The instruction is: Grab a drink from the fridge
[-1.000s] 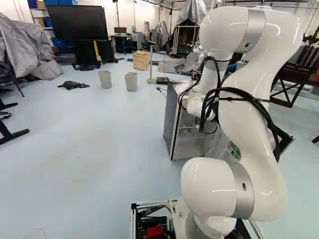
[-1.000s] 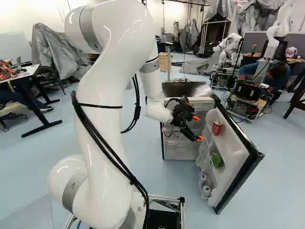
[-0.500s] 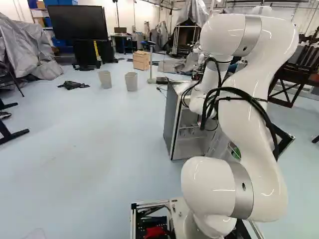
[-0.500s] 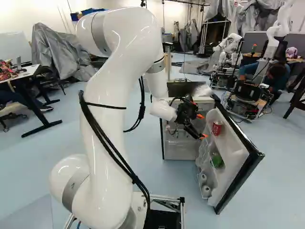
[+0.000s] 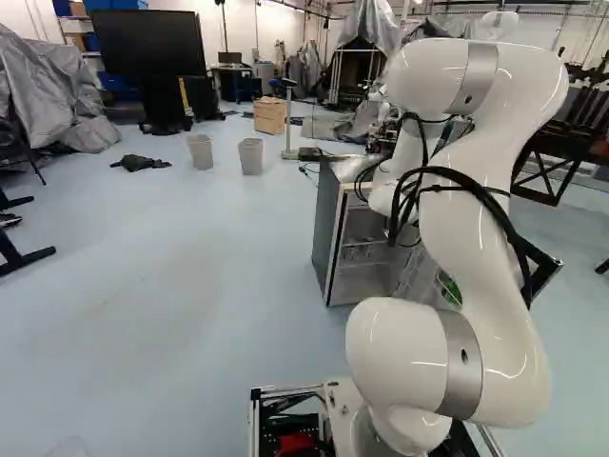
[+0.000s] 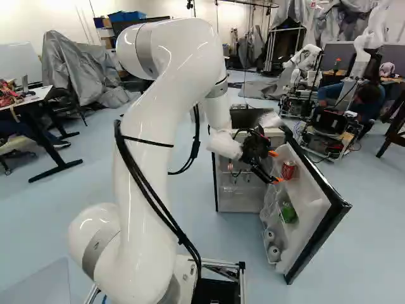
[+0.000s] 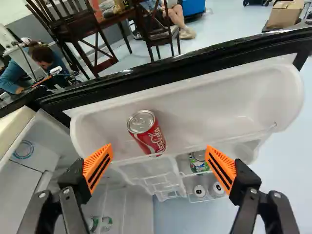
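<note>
In the right base view my gripper (image 6: 276,166) stands open at the inner side of the open fridge door (image 6: 316,209), close to a red can (image 6: 288,170). Seen from the wrist, the gripper (image 7: 158,156) has its orange-padded fingers spread wide with nothing gripped. The red can (image 7: 147,134) stands in the top door shelf (image 7: 209,112), ahead of the gap between the fingers. Lower in the door are a green can (image 7: 198,162) and cans with pale tops (image 7: 199,190). The fridge body (image 5: 330,233) is partly hidden by the arm in the left base view.
The door's black edge (image 7: 185,67) runs behind the can shelf. More cans (image 7: 106,223) lie low inside the fridge. Another robot (image 6: 307,63) stands beyond the door, with a wheeled rig (image 6: 329,130) nearby. Two bins (image 5: 250,156) stand on the floor farther off.
In the right base view my gripper has moved rightward to the door and the red can, still open, and the upper arm has shifted right and lower. The base and the fridge have stayed put.
</note>
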Robot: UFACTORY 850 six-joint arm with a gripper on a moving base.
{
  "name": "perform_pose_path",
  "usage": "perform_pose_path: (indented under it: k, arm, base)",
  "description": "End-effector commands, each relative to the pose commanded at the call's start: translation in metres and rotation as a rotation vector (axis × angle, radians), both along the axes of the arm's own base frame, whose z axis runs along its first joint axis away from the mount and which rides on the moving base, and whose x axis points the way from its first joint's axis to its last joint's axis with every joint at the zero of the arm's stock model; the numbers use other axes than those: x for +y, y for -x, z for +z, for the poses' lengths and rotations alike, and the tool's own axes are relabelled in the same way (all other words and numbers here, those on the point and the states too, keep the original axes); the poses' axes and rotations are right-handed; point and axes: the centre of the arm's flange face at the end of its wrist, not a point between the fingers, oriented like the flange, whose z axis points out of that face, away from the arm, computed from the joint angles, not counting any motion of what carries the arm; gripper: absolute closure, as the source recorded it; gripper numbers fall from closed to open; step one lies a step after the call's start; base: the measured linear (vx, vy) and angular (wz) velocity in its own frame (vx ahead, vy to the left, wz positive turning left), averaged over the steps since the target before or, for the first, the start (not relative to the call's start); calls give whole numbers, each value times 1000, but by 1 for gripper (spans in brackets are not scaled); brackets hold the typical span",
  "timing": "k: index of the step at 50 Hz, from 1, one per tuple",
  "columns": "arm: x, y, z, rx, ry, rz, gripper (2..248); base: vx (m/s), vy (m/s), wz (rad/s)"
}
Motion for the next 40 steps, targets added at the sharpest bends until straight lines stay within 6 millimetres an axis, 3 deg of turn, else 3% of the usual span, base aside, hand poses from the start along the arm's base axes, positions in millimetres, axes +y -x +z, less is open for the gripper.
perform_pose_path:
  k: [19,40]
  arm:
    - [-17,-7,-1,-15,6,-25,3]
    - [-19,-19,-2,-27,11,-20,3]
  base:
    - [0,0,0]
    - [0,0,0]
